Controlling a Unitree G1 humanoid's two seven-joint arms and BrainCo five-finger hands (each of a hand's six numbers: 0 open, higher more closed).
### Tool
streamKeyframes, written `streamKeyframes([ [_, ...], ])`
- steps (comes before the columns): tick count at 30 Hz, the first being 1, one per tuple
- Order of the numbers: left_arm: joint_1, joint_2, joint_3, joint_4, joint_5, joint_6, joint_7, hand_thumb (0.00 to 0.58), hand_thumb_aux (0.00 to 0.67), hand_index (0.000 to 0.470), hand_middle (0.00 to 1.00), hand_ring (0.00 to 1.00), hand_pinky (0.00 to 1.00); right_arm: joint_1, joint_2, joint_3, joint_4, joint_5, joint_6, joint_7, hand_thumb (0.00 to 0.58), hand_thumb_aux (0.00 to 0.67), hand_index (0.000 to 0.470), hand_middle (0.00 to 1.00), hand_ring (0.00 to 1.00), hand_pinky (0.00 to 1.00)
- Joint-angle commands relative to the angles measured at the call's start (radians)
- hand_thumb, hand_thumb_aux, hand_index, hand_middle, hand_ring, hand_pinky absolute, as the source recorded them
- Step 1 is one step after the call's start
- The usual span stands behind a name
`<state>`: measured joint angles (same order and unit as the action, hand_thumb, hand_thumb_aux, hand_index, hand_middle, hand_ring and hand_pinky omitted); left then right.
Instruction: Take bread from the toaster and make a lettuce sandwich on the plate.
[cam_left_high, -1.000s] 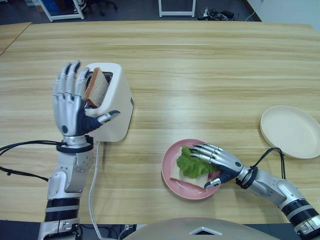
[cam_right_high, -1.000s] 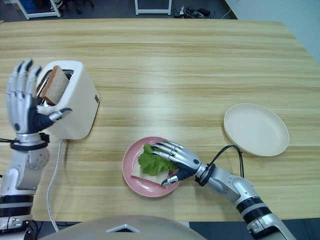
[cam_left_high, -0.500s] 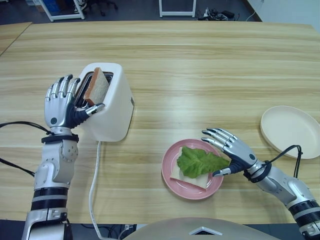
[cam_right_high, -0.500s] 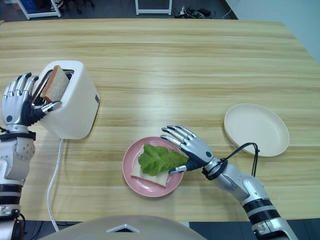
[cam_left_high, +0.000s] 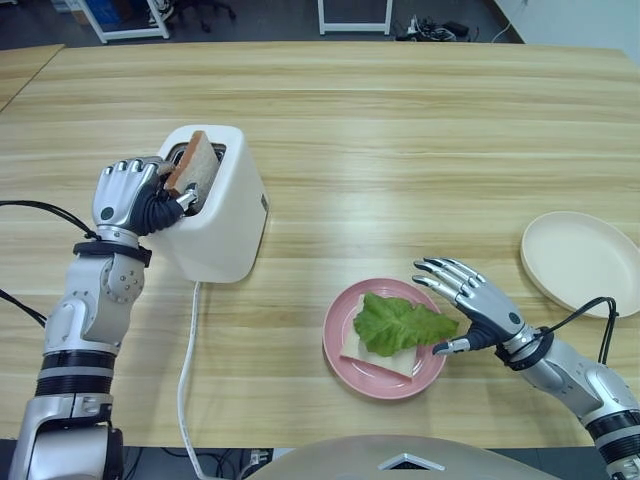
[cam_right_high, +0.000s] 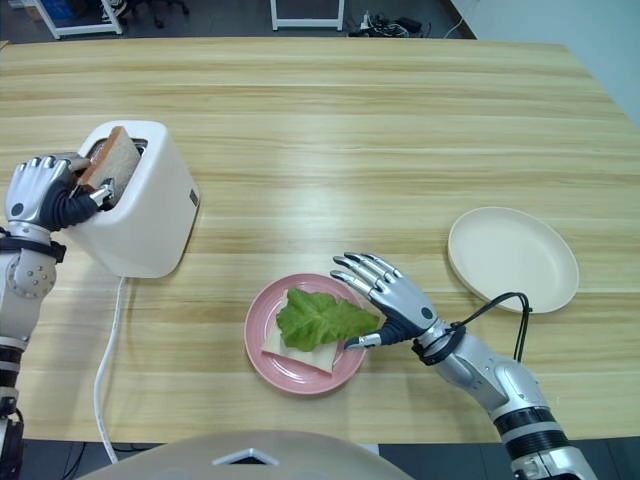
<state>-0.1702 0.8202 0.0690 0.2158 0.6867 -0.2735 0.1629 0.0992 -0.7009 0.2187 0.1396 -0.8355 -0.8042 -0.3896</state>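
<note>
The left robot hand (cam_left_high: 128, 195) is curled and clamped on the slice of bread (cam_left_high: 200, 165) that stands tilted in the slot of the toaster (cam_left_high: 225, 225). It grips near the slice's upper edge, probably so it can lift it straight out as the sandwich's top. The right robot hand (cam_left_high: 475, 305) holds nothing. Its fingers are spread apart just beside the pink plate (cam_left_high: 372, 383), with the thumb tip over the rim, likely to leave the way clear. On that plate the lettuce (cam_left_high: 400, 322) lies over the lower slice (cam_left_high: 390, 362). A cream plate (cam_left_high: 580, 262) sits well apart on the desk (cam_left_high: 400, 150).

The left eye view takes in more of the left forearm. The right eye view takes in more of the right forearm and shows the thumb on the slice's face more plainly.
</note>
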Motion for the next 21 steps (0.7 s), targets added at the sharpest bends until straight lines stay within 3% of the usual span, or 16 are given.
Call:
streamKeyframes([
  [1,0.032,-0.013,-0.013,0.014,0.009,-0.015,0.046,0.58,0.67,0.47,1.0,1.0,1.0,0.001,0.007,-0.013,0.004,0.003,0.001,-0.008,0.0,0.0,0.0,0.0,0.0,0.0],
  [9,-0.092,-0.104,0.061,0.02,0.087,0.025,0.494,0.58,0.67,0.47,1.0,1.0,1.0,-0.042,0.087,-0.012,0.08,-0.01,0.041,-0.098,0.0,0.0,0.0,0.0,0.0,0.0],
  [14,-0.124,-0.157,0.056,-0.028,0.096,-0.057,0.695,0.58,0.67,0.47,1.0,1.0,1.0,-0.093,0.139,-0.014,0.169,-0.036,0.086,-0.225,0.0,0.0,0.0,0.0,0.0,0.0],
  [18,-0.086,-0.2,0.012,-0.122,-0.012,-0.225,0.655,0.58,0.67,0.47,1.0,1.0,1.0,-0.112,0.142,-0.015,0.182,-0.037,0.091,-0.278,0.0,0.0,0.0,0.0,0.0,0.0],
  [21,-0.004,-0.233,-0.134,-0.196,-0.295,-0.39,0.401,0.58,0.67,0.47,1.0,1.0,1.0,-0.108,0.143,-0.035,0.166,0.035,0.042,-0.28,0.0,0.0,0.0,0.0,0.0,0.0],
])
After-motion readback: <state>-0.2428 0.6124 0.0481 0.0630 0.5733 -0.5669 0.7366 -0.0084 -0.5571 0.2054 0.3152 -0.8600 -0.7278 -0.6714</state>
